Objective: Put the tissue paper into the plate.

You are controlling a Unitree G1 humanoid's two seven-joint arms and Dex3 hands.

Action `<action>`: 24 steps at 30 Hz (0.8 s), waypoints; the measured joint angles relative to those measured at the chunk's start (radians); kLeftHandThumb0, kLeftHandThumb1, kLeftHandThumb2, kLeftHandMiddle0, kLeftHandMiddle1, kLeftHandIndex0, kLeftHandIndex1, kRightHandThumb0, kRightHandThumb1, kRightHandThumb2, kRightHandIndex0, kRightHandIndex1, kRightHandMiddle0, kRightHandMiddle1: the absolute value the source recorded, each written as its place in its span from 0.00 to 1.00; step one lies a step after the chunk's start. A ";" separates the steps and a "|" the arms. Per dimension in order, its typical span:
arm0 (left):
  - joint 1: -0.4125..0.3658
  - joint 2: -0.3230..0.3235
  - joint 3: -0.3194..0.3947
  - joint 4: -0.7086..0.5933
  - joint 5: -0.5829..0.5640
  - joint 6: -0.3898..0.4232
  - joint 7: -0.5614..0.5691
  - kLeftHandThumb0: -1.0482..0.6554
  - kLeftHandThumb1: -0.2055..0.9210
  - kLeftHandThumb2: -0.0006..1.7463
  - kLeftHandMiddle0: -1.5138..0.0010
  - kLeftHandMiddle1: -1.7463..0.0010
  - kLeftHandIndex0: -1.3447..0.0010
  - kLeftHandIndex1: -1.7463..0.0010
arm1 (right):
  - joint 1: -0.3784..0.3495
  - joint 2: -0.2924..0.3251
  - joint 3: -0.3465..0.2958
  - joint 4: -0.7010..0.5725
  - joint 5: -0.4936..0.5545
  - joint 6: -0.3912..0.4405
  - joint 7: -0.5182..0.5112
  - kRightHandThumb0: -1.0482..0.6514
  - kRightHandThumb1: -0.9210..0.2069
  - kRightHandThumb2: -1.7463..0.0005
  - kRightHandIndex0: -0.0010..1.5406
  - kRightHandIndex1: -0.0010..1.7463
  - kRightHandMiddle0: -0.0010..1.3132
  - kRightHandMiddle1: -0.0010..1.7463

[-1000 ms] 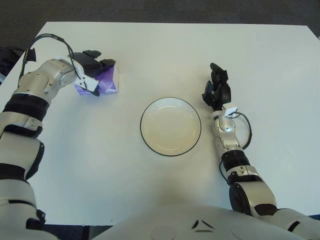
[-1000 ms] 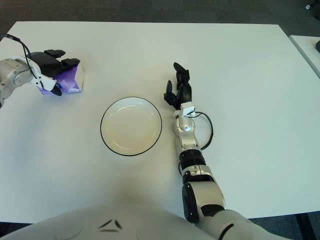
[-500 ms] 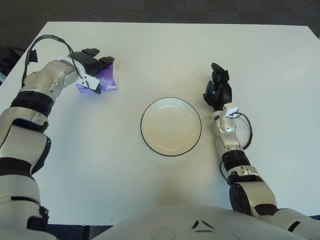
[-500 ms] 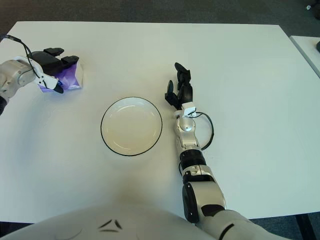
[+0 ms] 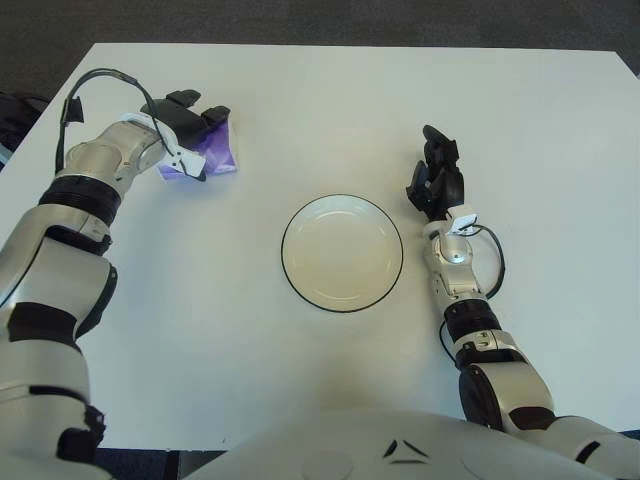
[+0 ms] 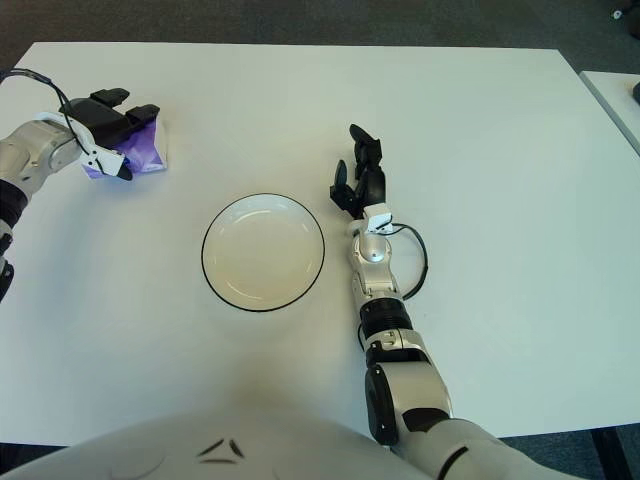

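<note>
**Left hand gripping the tissue pack near the table's far left corner**

The left hand [image 5: 186, 133] is closing its dark fingers [image 5: 183, 100] over the purple tissue pack [image 5: 213, 152], which is sitting on the white table [image 5: 300, 100] toward the far left corner. The plate [image 5: 342, 253] is lying empty at the table's middle, well apart from the pack. The right hand [image 5: 435, 178] is showing just right of the plate, fingers relaxed, holding nothing.
</note>
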 measured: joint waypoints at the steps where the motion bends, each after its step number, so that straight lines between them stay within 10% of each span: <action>1: -0.002 -0.002 -0.001 0.005 0.000 0.001 0.001 0.00 1.00 0.09 1.00 1.00 1.00 1.00 | -0.001 0.000 0.000 0.001 0.000 0.000 0.000 0.31 0.00 0.54 0.17 0.13 0.00 0.40; 24: -0.066 -0.063 -0.045 0.104 -0.003 0.032 0.013 0.01 0.99 0.06 1.00 1.00 0.99 0.99 | -0.010 -0.010 -0.005 0.014 0.006 -0.004 0.000 0.31 0.00 0.54 0.17 0.13 0.00 0.41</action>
